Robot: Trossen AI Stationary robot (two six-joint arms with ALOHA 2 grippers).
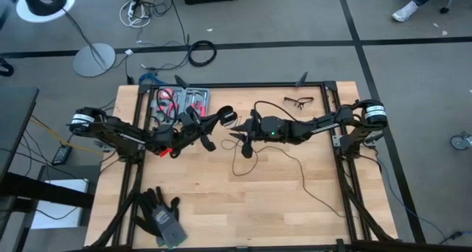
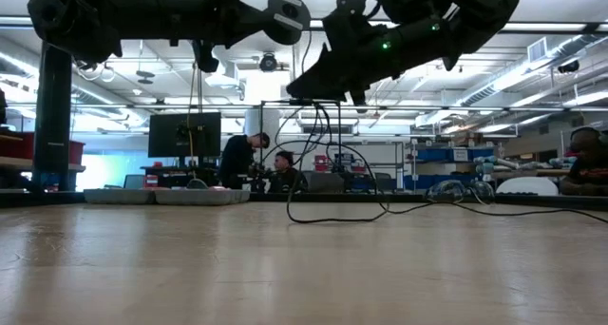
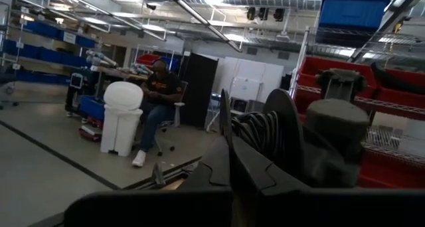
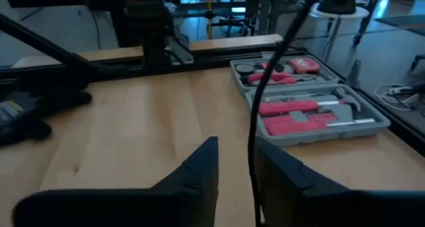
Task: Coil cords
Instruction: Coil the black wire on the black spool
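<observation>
**Thin black cord strung between two raised grippers**

Near the centre of the high view, both arms meet above the wooden table (image 1: 243,208). The right gripper (image 1: 237,134) is slightly open around the cord (image 1: 295,163): in the right wrist view the thin black line runs up between its two dark fingers (image 4: 199,167). From there the cord hangs in loose loops, touches the table and trails in a slack, wavy line toward the lower right of the high view. In the low view it shows as several hanging arcs (image 2: 328,173) at mid-frame, then lies flat along the tabletop to the right.

The left gripper (image 1: 221,119) sits just left of the right one; several turns of cord wrap around a spool it (image 3: 262,131) holds. Its fingers are closed.

At the table's upper left is a grey tool tray (image 1: 181,101) with red-handled tools; safety glasses (image 1: 299,101) lie at upper centre-right and gloves (image 1: 158,215) at lower left.
</observation>
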